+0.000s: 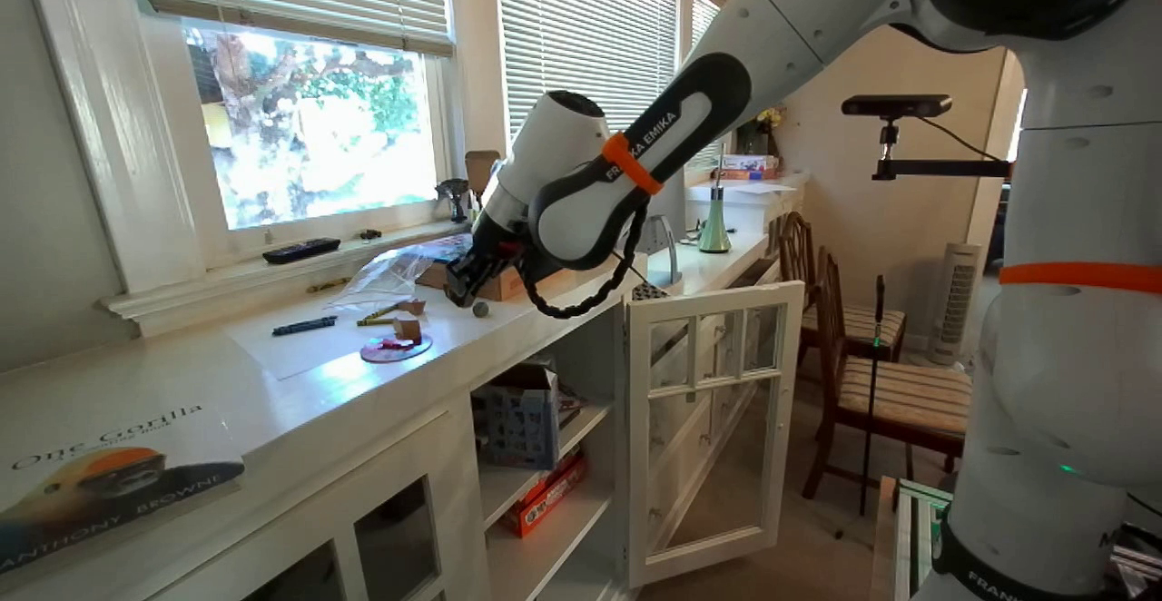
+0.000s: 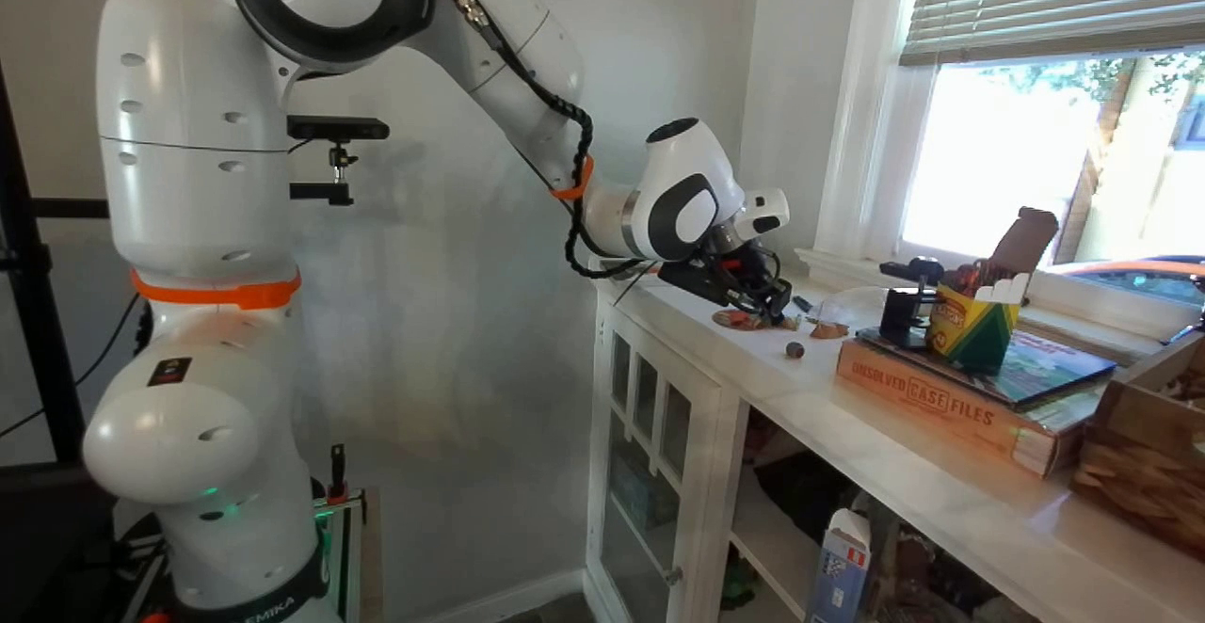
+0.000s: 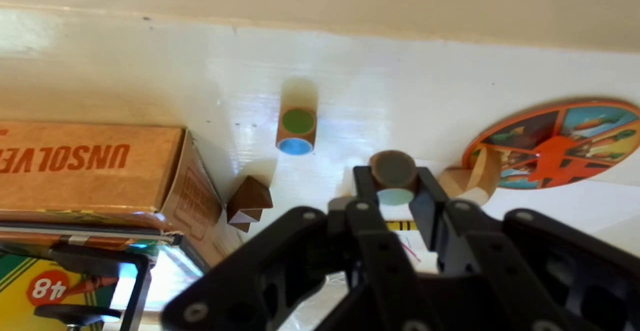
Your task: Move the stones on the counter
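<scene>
In the wrist view, I see the gripper (image 3: 395, 183) clamped on a small block (image 3: 393, 168), a fingertip pressed to each side, so the gap is no wider than the block itself. The held block shows a brown round spot on the face turned to view and a pale green one on the side below; I can't tell which way its long axis lies, if it has one. A loose block (image 3: 296, 133), apart from the gripper, sits on the white counter (image 3: 425, 81), green spot turned to view and blue spot away from the counter's front edge. That edge runs across the top. The loose block lies between a cardboard box (image 3: 90, 163) and a picture disc (image 3: 550, 143).

In an exterior view, the gripper (image 1: 458, 292) slants down to the left, with the loose block (image 1: 480, 309) just beside its tips. The counter stretches from near left to back right. I can't make out the held block here.

In an exterior view, the gripper (image 2: 776, 311) slants down to the right, the loose block (image 2: 795, 350) near its tips.
</scene>
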